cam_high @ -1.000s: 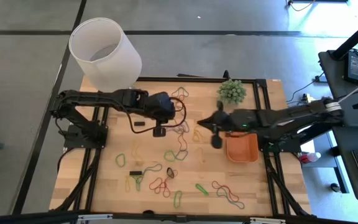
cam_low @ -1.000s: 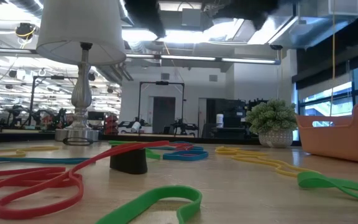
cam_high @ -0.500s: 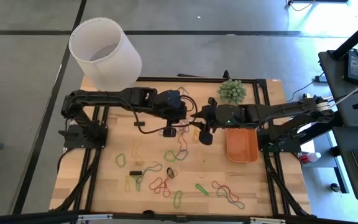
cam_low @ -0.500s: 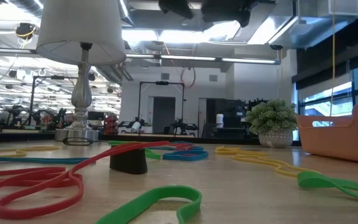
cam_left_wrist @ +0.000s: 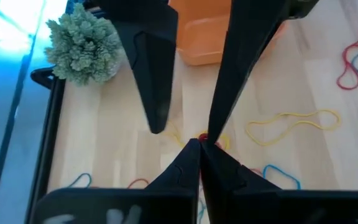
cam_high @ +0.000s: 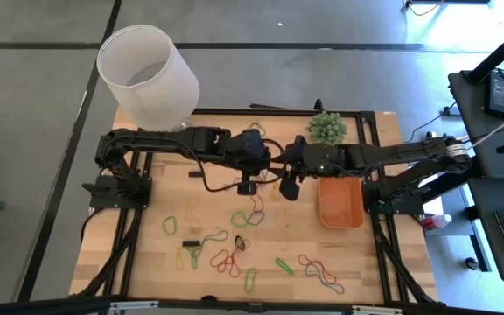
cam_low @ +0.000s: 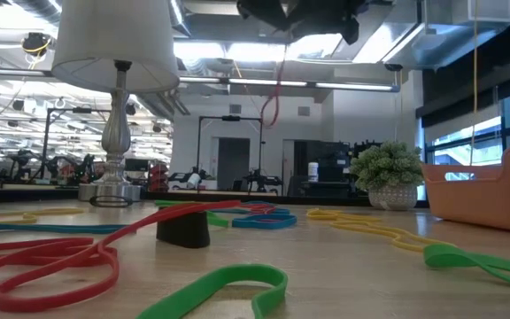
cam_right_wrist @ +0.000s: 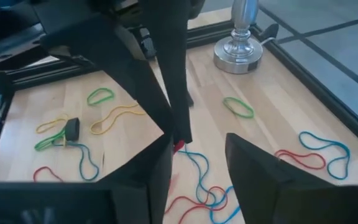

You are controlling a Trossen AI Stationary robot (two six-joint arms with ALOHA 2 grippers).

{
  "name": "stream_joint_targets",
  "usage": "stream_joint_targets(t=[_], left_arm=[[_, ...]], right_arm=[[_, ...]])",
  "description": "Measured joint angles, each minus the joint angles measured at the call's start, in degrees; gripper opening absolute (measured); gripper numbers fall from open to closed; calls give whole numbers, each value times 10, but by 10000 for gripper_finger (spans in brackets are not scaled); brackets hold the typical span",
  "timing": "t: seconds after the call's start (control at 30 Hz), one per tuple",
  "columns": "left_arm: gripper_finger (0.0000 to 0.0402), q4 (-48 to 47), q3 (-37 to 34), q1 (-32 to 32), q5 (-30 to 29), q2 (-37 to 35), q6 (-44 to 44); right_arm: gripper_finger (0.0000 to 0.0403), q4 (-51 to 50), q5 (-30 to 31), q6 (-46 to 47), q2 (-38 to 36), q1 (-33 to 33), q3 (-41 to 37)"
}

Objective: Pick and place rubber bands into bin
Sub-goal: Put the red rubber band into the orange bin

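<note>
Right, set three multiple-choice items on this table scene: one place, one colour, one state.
1. The small orange plastic bin sits: A by the lampshade; B right of centre, near the little green plant; C at the front left corner.
2. The thin rubber band hanging from the left tool is: A red; B green; C yellow.
3. The right tool is: A open; B shut on a band; C shut on the bin.
Key: B, the high view shows it close to the plant; A, it dangles red; A, its fingers stand apart.
</note>
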Motion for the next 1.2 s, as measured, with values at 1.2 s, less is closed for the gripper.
stream_joint_targets(t=[1.2], left_arm=[[77, 26, 2, -2, -74, -6, 8]], right_arm=[[4, -6, -34, -16, 2, -19, -1]])
